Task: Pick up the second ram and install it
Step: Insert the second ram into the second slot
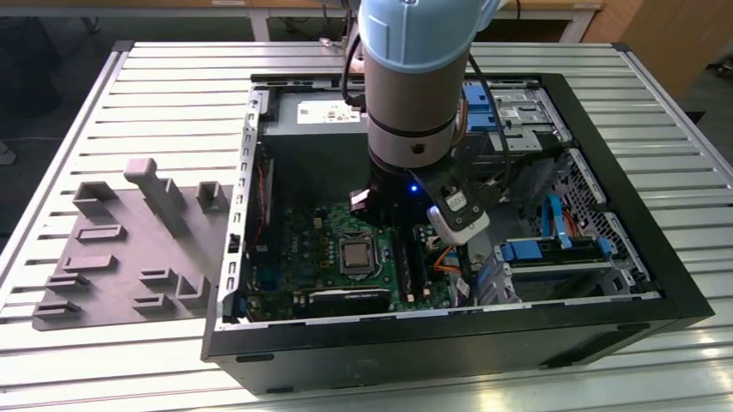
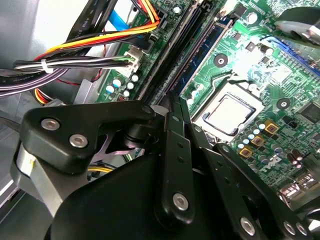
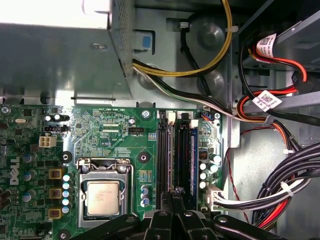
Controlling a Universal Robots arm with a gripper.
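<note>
In the first wrist view the second ram (image 3: 172, 155) shows as a thin pale strip standing edge-on among the black memory slots of the green motherboard (image 3: 105, 125). My gripper (image 3: 173, 199) sits right at one end of that strip with its fingers pressed together on it. In the second wrist view the gripper (image 2: 176, 100) points down at the same slots, and its black fingers (image 2: 172, 125) hide the stick beneath them. The exterior view shows the arm (image 1: 413, 86) reaching down into the open computer case (image 1: 458, 330), with the wrist covering the gripper.
A blue ram stick (image 3: 192, 160) stands in a slot two rows away. The processor socket (image 3: 102, 197) lies beside the slots. Bundled cables (image 3: 280, 190) run close on the other side. A grey moulded tray (image 1: 115, 257) lies outside the case at the exterior view's left.
</note>
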